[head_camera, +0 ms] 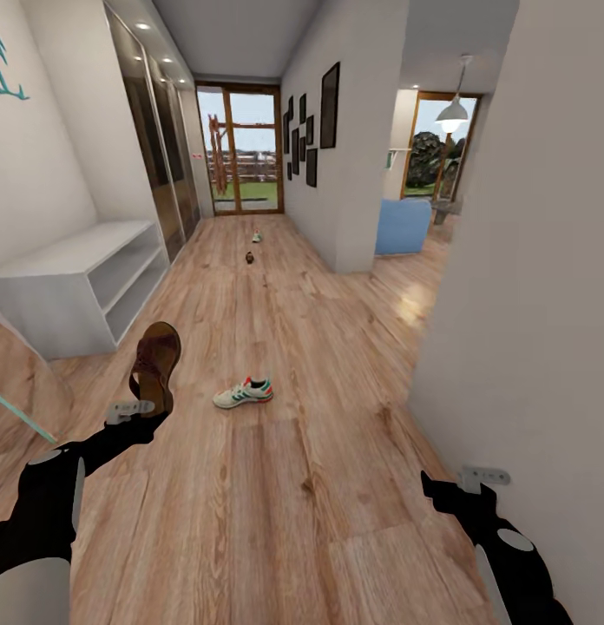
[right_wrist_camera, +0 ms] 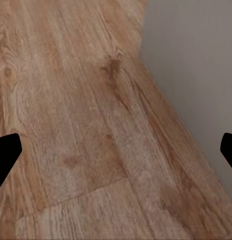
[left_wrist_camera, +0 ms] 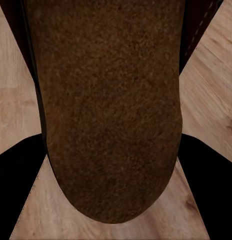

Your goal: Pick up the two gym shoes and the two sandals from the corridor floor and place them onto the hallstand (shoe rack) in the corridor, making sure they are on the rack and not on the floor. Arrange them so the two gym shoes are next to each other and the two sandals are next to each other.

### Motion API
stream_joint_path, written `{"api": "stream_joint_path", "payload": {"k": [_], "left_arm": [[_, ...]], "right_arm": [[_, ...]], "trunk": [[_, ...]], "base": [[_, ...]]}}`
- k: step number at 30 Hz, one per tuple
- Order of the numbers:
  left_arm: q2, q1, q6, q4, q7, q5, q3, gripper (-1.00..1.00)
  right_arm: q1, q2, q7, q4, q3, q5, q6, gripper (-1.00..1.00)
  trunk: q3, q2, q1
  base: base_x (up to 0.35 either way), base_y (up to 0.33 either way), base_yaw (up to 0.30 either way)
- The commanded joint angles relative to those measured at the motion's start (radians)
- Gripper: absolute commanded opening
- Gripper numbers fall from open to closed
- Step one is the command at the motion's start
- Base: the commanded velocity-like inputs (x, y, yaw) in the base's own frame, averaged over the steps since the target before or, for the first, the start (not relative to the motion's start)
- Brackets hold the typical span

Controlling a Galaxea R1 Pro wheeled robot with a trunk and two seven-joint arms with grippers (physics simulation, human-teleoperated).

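Observation:
My left gripper (head_camera: 144, 405) is shut on a dark brown sandal (head_camera: 156, 363), held upright above the corridor floor (head_camera: 276, 486) by its lower end. Its rough brown sole (left_wrist_camera: 111, 110) sits between the black fingers (left_wrist_camera: 16, 190) in the left wrist view. One gym shoe (head_camera: 243, 393), white with green stripes and a red heel, lies on the floor just right of the sandal. Far down the corridor lie a second sandal (head_camera: 249, 257) and a second gym shoe (head_camera: 257, 236), both small. My right gripper (head_camera: 481, 476) hangs open and empty by the right wall, over bare planks (right_wrist_camera: 96, 130). The hallstand is only partly in view.
A plain low white two-shelf bench (head_camera: 85, 278) stands against the left wall, with mirrored wardrobe doors (head_camera: 159, 148) beyond it. A grey wall (head_camera: 528, 286) runs close along my right arm. A glass door (head_camera: 247, 152) ends the corridor, and a room with a blue seat (head_camera: 402, 226) opens on the right.

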Motion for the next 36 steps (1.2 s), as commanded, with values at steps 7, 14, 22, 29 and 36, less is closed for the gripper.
{"api": "stream_joint_path", "payload": {"k": [7,14,22,29,36], "left_arm": [[-0.001,-0.001,0.006,-0.001,-0.007,-0.003,0.002,-1.00],[-0.001,-0.001,0.006,-0.001,-0.007,-0.003,0.002,-1.00],[-0.001,-0.001,0.006,-0.001,-0.007,-0.003,0.002,-1.00],[-0.001,-0.001,0.006,-0.001,-0.007,-0.003,0.002,-1.00],[-0.001,-0.002,0.006,-0.001,-0.007,-0.003,0.002,-1.00]], "right_arm": [[0.000,0.000,-0.005,-0.001,0.001,0.001,0.006,1.00],[0.000,0.000,-0.005,-0.002,0.001,0.001,0.006,1.00],[0.000,0.000,-0.005,-0.001,0.001,0.001,0.006,1.00],[0.000,0.000,-0.005,-0.002,0.001,0.001,0.006,1.00],[0.000,0.000,-0.005,-0.002,0.001,0.001,0.006,1.00]], "trunk": [[-0.001,0.000,0.000],[-0.001,0.000,0.000],[-0.001,0.000,0.000],[-0.001,0.000,0.000],[-0.001,0.000,0.000]], "base": [[0.350,0.000,0.235],[0.350,-0.020,0.290],[0.350,-0.085,0.293],[0.349,-0.141,0.293],[0.326,-0.215,0.293]]}}
